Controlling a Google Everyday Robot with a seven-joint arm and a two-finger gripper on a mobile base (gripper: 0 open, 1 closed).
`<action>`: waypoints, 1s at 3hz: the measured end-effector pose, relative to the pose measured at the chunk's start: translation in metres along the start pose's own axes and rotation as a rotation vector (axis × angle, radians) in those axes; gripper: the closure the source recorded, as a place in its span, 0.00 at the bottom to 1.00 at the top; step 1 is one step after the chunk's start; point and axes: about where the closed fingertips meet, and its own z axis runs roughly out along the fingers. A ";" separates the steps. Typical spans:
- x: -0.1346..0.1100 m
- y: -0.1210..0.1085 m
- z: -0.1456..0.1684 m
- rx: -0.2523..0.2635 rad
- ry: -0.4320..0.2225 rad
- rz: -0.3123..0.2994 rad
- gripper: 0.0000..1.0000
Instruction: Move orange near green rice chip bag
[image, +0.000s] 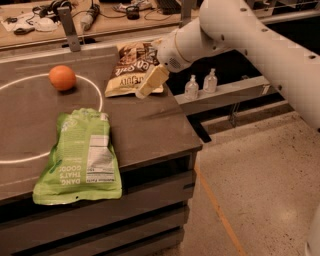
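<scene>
The orange sits on the dark table at the back left, inside a white painted ring. The green rice chip bag lies flat near the table's front edge, label up, below and a little right of the orange. My gripper hangs from the white arm over the right part of the table, above the lower right corner of a tan-and-brown chip bag. It is well to the right of the orange and holds nothing I can see.
Two small clear bottles stand on a lower ledge right of the table. A wooden bench with cables and tools runs behind the table. A metal post rises at the back edge. Speckled floor lies to the right.
</scene>
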 end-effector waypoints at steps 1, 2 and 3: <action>-0.019 -0.015 0.022 0.025 -0.083 0.062 0.00; -0.040 -0.021 0.045 -0.001 -0.177 0.151 0.00; -0.060 -0.021 0.070 -0.038 -0.230 0.194 0.00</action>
